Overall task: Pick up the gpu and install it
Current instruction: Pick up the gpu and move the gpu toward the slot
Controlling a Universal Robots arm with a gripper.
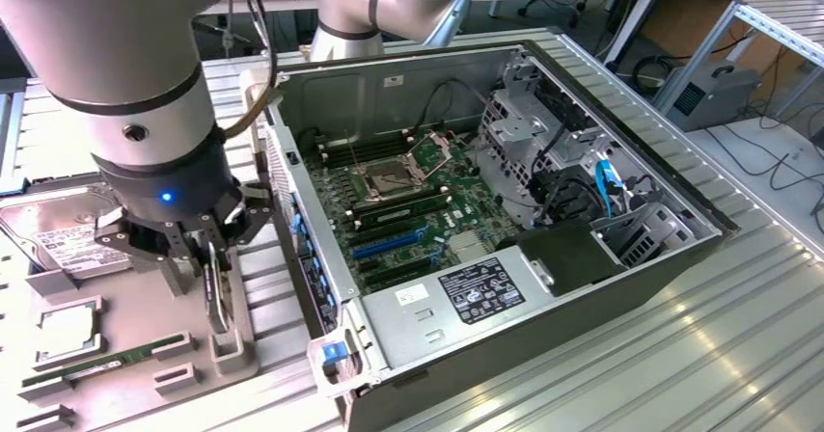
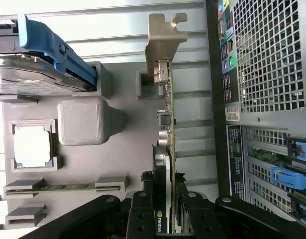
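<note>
We see the gripper (image 2: pixel 163 221) down on the gpu (image 2: pixel 162 164). Its fingers press on both faces of the card at the cooler end, so we read it as clamped on the card. The gpu stands on edge in the posts of the grey tray (image 2: pixel 128 139), with its silver bracket (image 2: pixel 163 40) at the end away from the grip.

In the exterior view the gripper (image 1: pixel 193 258) and card are at about nine o'clock from the open case (image 1: pixel 515 297), just beside its wall. The hard drive (image 1: pixel 58 229) lies at ten o'clock from the gripper and the memory stick (image 1: pixel 110 363) at seven o'clock. Farther off, inside the case, the blue slots (image 1: pixel 386 246) are at three o'clock from the grip.

We judge the step in hand to be the pick. Doing it well calls for a square hold on the card's faces and a straight pull out of the posts with no tilt, so the bracket does not catch. Because the hold is off-centre, we would watch for the bracket end sagging.
</note>
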